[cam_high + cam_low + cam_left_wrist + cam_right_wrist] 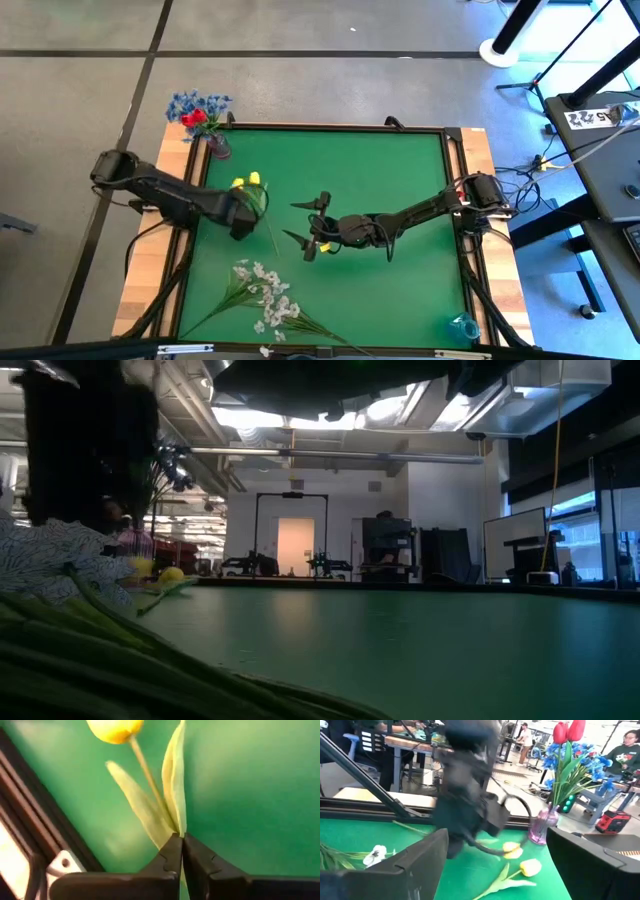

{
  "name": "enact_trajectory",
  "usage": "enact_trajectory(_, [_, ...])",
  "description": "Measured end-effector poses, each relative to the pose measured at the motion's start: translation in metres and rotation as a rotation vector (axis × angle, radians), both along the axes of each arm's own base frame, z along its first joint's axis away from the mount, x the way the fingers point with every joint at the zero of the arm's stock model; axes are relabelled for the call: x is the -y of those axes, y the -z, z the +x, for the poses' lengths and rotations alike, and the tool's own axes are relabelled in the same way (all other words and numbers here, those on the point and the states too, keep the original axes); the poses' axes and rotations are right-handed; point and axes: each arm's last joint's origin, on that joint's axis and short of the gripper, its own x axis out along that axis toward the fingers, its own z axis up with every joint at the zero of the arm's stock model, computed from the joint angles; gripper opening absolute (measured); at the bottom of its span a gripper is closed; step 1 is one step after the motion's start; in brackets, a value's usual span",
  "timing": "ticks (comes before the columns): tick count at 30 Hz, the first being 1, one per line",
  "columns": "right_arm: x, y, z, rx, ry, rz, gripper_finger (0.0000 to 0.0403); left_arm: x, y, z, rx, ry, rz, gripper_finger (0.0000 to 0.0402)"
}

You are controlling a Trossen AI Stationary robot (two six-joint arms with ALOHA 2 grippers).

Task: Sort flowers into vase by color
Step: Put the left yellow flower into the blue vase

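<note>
Two yellow tulips [247, 182] on the green tabletop [400, 200], just in front of the purple vase [219, 148] at its far left corner. In that vase: two red tulips [194, 117] and a cluster of blue sprigs [200, 103]. Left gripper [181, 842] pressed together, pinching one yellow tulip's stem near the vase. Right gripper [312, 228] spread wide, farther from the vase at mid-tabletop. White blossom sprays [268, 298] lying well away from the vase, count unclear.
</note>
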Motion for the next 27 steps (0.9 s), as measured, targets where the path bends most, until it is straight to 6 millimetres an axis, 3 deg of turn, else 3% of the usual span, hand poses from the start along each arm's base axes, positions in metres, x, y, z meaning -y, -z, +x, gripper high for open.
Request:
enact_trajectory(5, [0.0, 0.0, 0.0, 0.0, 0.001, -0.001, 0.0335, 0.048, -0.048, 0.022, 0.201, 0.166, 0.038, 0.0002])
enact_trajectory(8, [0.0, 0.001, 0.0, -0.003, 0.002, 0.026, 0.0335, 0.074, -0.078, 0.032, 0.403, 0.303, 0.162, 0.0001])
enact_trajectory(11, [-0.001, 0.005, 0.0, -0.037, -0.025, 0.057, 0.0335, 0.097, -0.091, 0.037, 0.639, 0.423, 0.344, 0.0001])
enact_trajectory(13, [-0.004, 0.007, -0.001, -0.045, -0.039, 0.084, 0.0335, 0.112, -0.091, 0.038, 0.761, 0.48, 0.419, 0.0001])
enact_trajectory(17, [-0.012, 0.009, -0.002, -0.051, -0.089, 0.138, 0.0335, 0.126, -0.071, 0.039, 0.896, 0.561, 0.438, 0.0])
enact_trajectory(21, [-0.024, 0.013, 0.0, -0.012, -0.137, 0.181, 0.0335, 0.129, -0.054, 0.042, 0.971, 0.687, 0.435, 0.0])
enact_trajectory(27, [-0.041, 0.01, -0.003, 0.045, -0.134, 0.247, 0.0309, 0.126, -0.05, 0.049, 1.077, 0.844, 0.421, 0.0])
